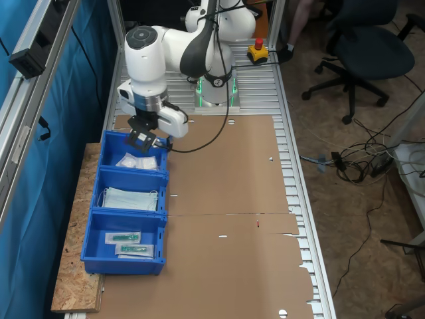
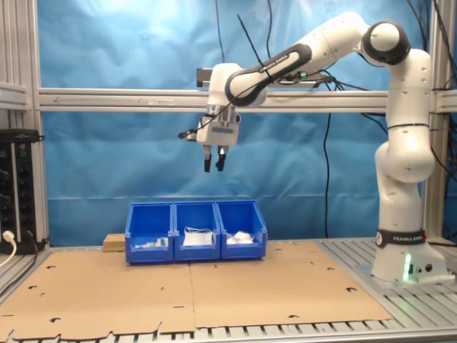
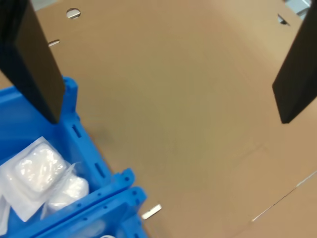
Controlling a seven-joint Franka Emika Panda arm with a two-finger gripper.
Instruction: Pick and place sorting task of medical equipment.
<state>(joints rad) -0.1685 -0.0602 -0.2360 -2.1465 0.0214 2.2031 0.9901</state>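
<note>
In the wrist view, the two dark fingers (image 3: 37,64) of the gripper (image 3: 168,69) are seen spread wide apart with nothing held between them; bare brown cardboard (image 3: 188,124) lies beneath the gap. At the edge of that picture the corner of a blue bin (image 3: 106,198) is seen, and inside it two white sealed packets (image 3: 34,171) with rounded bulges are lying side by side, touching.

In the second exterior view, the gripper (image 2: 214,163) is held high above the row of three blue bins (image 2: 196,232), roughly over the boundary between the middle and the end bin nearest the arm's base (image 2: 410,261). The white packets (image 2: 240,238) are lodged in that end bin.

In the first exterior view, the same end bin (image 1: 109,149) is seen partly under the gripper (image 1: 143,139), with the packets (image 1: 137,161) resting on its floor. Pale blue face masks (image 1: 129,198) are held in the middle bin, and flat clear packets with teal-green pieces (image 1: 129,243) in the bin farthest from the base. The bins are set on the bench (image 1: 226,219) at the cardboard's edge, beside a chipboard slab (image 1: 73,266). Beyond the bench, an office chair (image 1: 362,46) is seen on the floor.
</note>
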